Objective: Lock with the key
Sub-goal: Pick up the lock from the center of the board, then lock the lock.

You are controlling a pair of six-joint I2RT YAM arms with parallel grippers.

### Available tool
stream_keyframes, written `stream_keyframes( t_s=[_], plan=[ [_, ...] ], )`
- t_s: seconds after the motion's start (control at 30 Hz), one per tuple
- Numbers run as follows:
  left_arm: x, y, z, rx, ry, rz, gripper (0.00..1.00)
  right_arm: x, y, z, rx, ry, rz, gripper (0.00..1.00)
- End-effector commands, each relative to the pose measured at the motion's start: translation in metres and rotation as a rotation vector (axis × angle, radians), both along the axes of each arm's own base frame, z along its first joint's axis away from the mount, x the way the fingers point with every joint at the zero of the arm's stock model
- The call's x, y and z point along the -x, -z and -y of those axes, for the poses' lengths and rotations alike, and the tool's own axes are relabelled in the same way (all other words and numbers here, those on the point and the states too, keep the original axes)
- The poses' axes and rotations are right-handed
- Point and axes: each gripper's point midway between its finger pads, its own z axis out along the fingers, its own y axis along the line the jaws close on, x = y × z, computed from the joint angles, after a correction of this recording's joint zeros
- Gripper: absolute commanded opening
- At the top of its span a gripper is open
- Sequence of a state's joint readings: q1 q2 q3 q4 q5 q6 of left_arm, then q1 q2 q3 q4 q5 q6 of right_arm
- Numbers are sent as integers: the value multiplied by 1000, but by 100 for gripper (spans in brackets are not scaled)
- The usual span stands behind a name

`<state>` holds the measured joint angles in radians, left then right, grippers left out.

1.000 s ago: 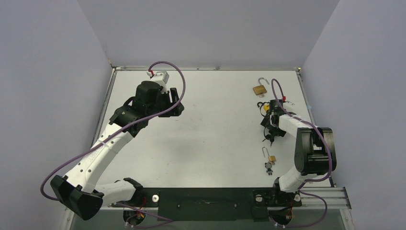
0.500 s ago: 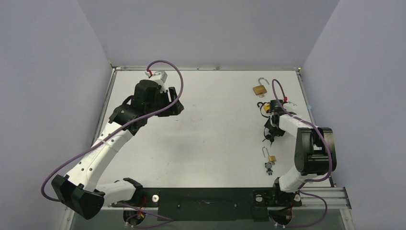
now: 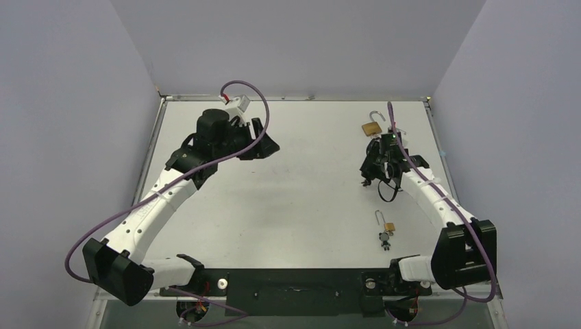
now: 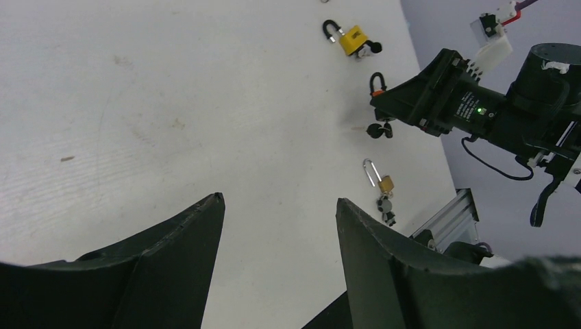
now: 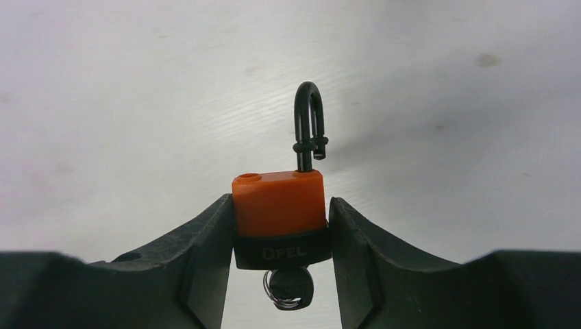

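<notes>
My right gripper (image 5: 281, 199) is shut on an orange padlock (image 5: 277, 205) with a black band, pressing on both its sides. The black shackle (image 5: 308, 123) stands open, one leg out of the body. A key (image 5: 289, 288) on a ring sticks out of the bottom. In the top view the right gripper (image 3: 368, 166) hangs over the right side of the table. The left wrist view shows the shackle (image 4: 377, 82) and key (image 4: 379, 130) at that gripper's tip. My left gripper (image 3: 264, 144) (image 4: 279, 199) is open and empty over the far left-middle of the table.
A brass padlock (image 3: 372, 127) with an open shackle lies at the far right. A small brass padlock (image 3: 388, 226) with its key (image 3: 386, 238) lies nearer the right arm's base. A yellow padlock (image 4: 353, 39) lies beyond the right gripper. Walls enclose the table (image 3: 301, 205).
The right gripper closed on the orange padlock and carried it up off the table, toward the far left. The left gripper swung slightly right, still open.
</notes>
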<state>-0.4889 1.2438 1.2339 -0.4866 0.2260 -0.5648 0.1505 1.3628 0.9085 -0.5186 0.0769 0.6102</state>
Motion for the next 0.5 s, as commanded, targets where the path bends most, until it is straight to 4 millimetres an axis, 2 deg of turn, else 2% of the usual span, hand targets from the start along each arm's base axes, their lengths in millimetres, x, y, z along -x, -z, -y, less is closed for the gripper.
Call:
stream_keyframes(
  t_s=[0.0,0.03,0.13,0.23,0.33,0.37,0.47],
  plan=[
    [-13,-59,32,173,143,217,59,-5,-77,-73,-246,-229,148,0],
    [-17,-66,37,175,171,265,59,-2,-92,-93,-314,-299,161,0],
    [-14,-79,51,187,297,333,59,10,-134,-132,-450,-425,212,0],
    [-9,-107,60,202,416,445,59,31,-174,-169,-609,-574,244,0],
    [3,-129,62,244,554,504,59,51,-223,-191,-710,-700,324,0],
    [6,-134,61,257,583,526,59,59,-233,-197,-753,-736,326,0],
    [31,-153,57,310,727,590,58,77,-273,-208,-837,-828,403,0]
  ],
)
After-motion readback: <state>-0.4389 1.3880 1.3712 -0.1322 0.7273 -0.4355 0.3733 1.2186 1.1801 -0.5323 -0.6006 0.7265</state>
